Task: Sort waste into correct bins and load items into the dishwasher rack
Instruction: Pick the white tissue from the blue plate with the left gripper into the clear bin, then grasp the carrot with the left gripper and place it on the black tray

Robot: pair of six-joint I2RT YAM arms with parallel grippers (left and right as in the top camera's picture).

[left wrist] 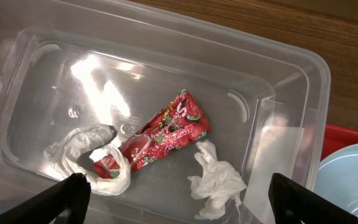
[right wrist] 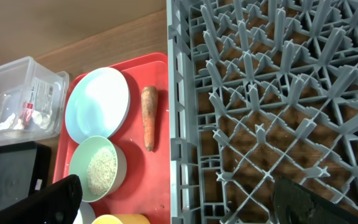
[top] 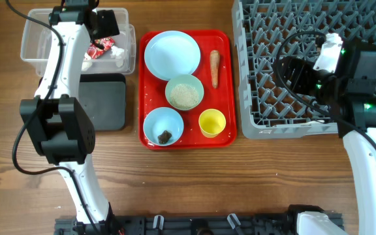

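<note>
- Done: red snack wrapper [left wrist: 166,138] + 2 wads of crumpled paper [left wrist: 217,182] lie in clear bin [left wrist: 291,68].
- Left to do: carrot [top: 215,68], rice bowl [top: 185,92], scrap bowl [top: 163,125], plate [top: 172,54], yellow cup [top: 212,123], all on red tray [top: 224,39]; rack [top: 253,98] holds no dishes.
- L gripper [left wrist: 178,183]: jaws wide apart, empty, hovers just above wrapper.
- R gripper [right wrist: 176,185]: wide apart too, empty, over rack — carrot well apart, on tray.

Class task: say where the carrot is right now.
Overhead view: the carrot lies on the red tray, near its right edge, between the light-blue plate and the grey rack.
</note>
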